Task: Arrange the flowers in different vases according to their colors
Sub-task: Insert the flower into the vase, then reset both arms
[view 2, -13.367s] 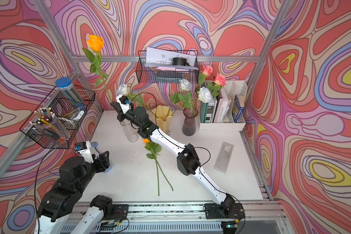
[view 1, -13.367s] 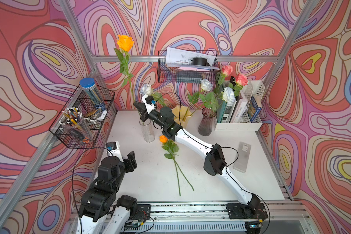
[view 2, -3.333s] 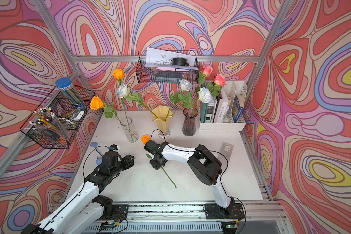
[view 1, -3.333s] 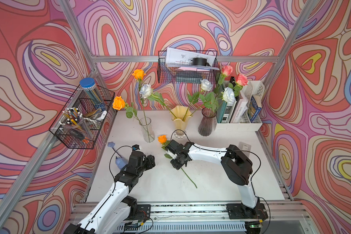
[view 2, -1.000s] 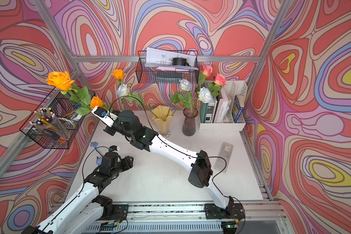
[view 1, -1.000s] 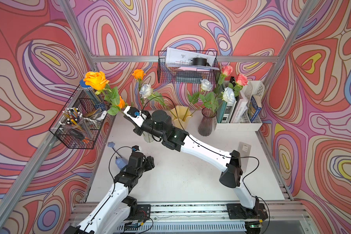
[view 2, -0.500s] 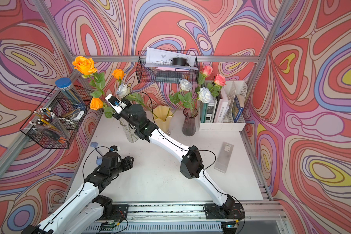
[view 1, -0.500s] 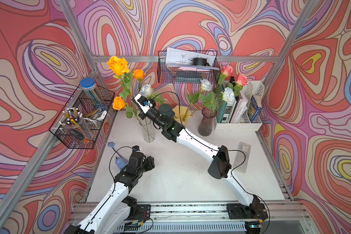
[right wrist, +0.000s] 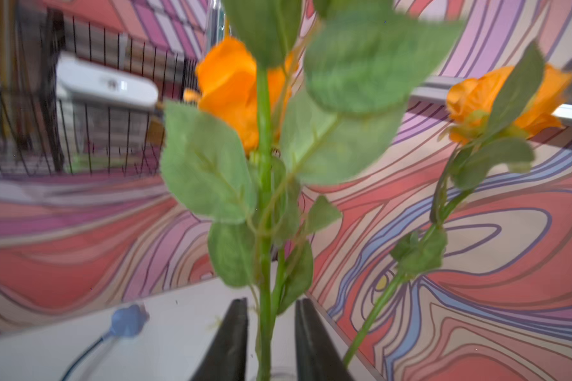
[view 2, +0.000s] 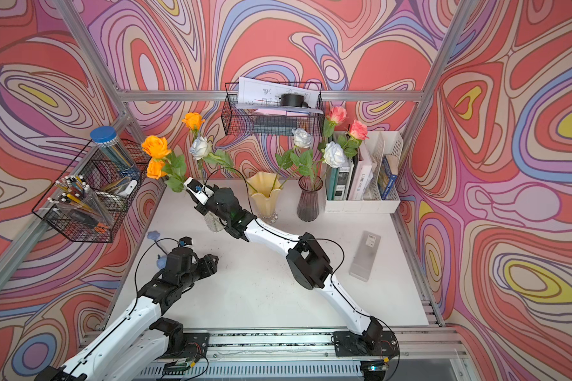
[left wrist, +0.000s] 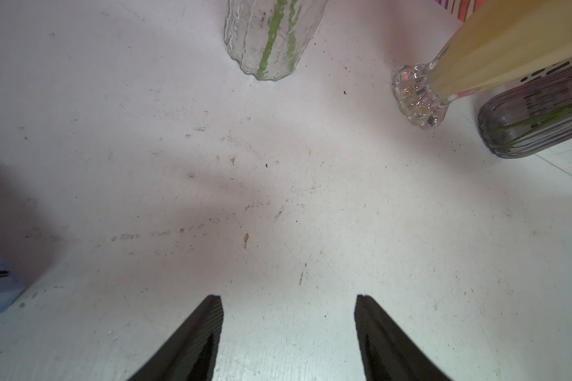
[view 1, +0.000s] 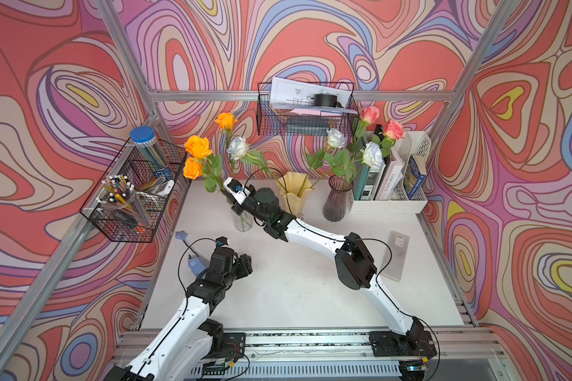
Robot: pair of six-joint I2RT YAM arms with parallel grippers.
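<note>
Jaws of the right gripper (right wrist: 270,301) stand apart, one on either side of an orange rose (view 1: 198,146) stem, just above the clear vase (view 1: 243,221). The stem drops into that vase beside the other orange roses (view 1: 192,168). In front of the clear vase, the left gripper (left wrist: 288,297) hovers over the table (left wrist: 278,181), fingers apart and holding nothing. Beside the clear vase stands the yellow vase (view 1: 293,193).

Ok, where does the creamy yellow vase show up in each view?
In a top view: the yellow vase stands at the back, between the clear glass vase and the purple vase.
In a top view: same spot, between the same two vases.
Left wrist: its body and clear foot, again between those vases.
Right wrist: not in it.
Shared landmark: the clear glass vase with green stems.
</note>
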